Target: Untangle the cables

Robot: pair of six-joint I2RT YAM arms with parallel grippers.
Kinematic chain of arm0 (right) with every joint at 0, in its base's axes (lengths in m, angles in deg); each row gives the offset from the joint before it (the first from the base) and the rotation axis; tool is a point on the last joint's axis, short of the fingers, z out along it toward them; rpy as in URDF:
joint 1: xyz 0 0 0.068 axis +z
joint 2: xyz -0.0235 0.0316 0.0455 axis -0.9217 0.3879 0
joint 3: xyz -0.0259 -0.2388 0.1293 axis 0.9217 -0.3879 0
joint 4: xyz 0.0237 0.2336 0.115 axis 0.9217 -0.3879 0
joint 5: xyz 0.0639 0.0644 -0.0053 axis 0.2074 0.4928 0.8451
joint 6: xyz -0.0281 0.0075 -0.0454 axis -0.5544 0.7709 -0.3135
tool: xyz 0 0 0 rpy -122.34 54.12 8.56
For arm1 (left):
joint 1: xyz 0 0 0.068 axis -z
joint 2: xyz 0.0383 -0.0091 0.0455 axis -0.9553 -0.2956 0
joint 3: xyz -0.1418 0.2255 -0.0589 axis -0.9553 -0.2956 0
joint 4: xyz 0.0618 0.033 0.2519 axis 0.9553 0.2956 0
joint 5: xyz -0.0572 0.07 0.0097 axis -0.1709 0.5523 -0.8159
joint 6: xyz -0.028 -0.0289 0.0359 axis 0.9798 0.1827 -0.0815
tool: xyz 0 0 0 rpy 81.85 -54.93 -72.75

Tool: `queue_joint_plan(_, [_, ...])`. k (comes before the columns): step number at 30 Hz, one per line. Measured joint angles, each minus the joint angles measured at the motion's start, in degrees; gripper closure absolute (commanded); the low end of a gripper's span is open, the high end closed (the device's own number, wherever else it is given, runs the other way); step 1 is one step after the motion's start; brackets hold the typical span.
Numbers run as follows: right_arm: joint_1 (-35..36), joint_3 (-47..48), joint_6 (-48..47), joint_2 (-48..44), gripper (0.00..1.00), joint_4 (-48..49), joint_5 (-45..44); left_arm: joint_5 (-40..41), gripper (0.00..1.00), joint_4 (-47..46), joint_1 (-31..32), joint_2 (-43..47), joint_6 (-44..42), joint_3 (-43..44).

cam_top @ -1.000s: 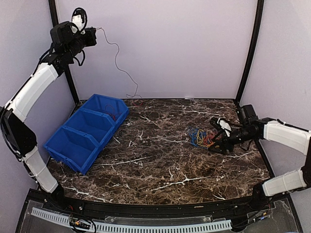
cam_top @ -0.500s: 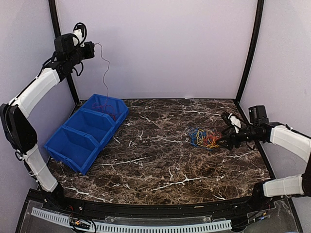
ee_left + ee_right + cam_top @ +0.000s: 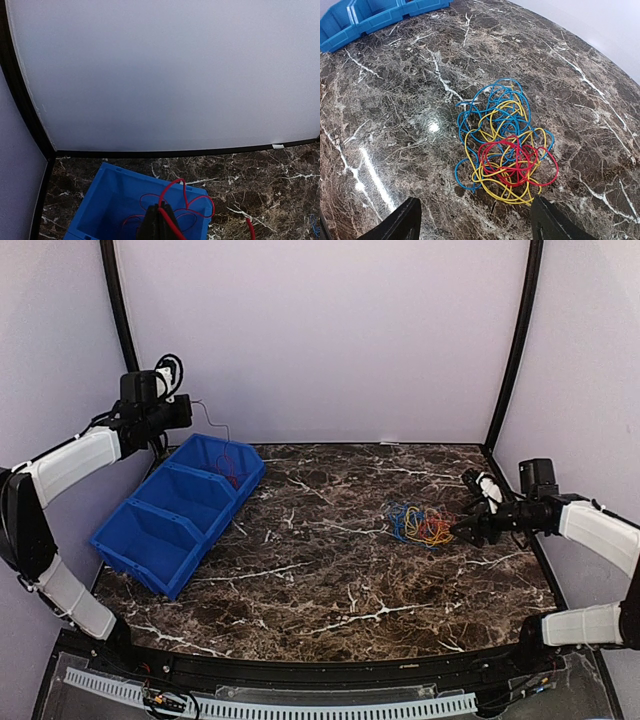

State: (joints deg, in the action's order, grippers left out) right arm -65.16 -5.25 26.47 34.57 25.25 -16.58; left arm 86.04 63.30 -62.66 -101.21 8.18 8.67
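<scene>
Two grippers to check, one at each side of the table.

Begin at the right edge, about mid-depth. Locate the right gripper low over the table, pointing left, jaws spread wide and clamped on nothing. Confirm in the right wrist view: fingers well apart at the bottom corners.

Just left of the tips, find the tangle, lying flat on the table, right of centre and nearer the right edge than the left. Identify three colours looped through one another:
- blue cable, mostly on the side away from the gripper;
- yellow cable, threaded through the whole heap;
- red cable, bunched on the gripper side.

Across the table, locate the bin: blue, three compartments, set slantwise along the left edge toward the far-left corner.

At the far-left corner, find the left gripper, raised above the far end of the bin. Confirm in the left wrist view: fingers pressed together, pinching a second red cable. Trace this cable down from the fingers into the far compartment, coiled there in loose loops.

Note also a red end in the air near the left gripper; link to the pinched cable not discernible.
</scene>
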Motion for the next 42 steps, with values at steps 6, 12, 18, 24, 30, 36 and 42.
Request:
queue_joint_plan(6, [-0.6, 0.0, 0.0, 1.0, 0.24, 0.3, 1.0, 2.7, 1.00, -0.3, 0.0, 1.1, 1.0, -0.1])
queue_joint_plan(12, [-0.6, 0.0, -0.2, 1.3, 0.24, -0.2, 3.9, 4.1, 1.00, 0.5, 0.0, -1.8, 2.7, -0.9])
queue_joint_plan(18, [-0.6, 0.0, -0.2, -4.3, 0.24, -0.2, 4.3, 5.3, 1.00, 2.2, 0.0, -6.7, 3.2, -1.0])
queue_joint_plan(24, [-0.6, 0.0, -0.2, -5.0, 0.25, -0.1, 4.8, 6.8, 1.00, 4.7, -0.6, -13.9, 4.6, 1.0])
queue_joint_plan(30, [-0.6, 0.0, -0.2, -3.1, 0.25, -0.1, 4.7, 0.8, 1.00, 5.7, -2.6, -17.4, 8.0, 3.3])
queue_joint_plan(36, [-0.6, 0.0, -0.2, -2.1, 0.25, 0.3, 4.5, -6.4, 0.72, 6.5, -4.9, -19.1, 11.9, 5.5])
queue_joint_plan(42, [-0.6, 0.0, -0.2, -0.4, 0.25, 0.8, 3.4, -10.4, 0.59, 7.3, -5.7, -19.1, 14.6, 6.4])
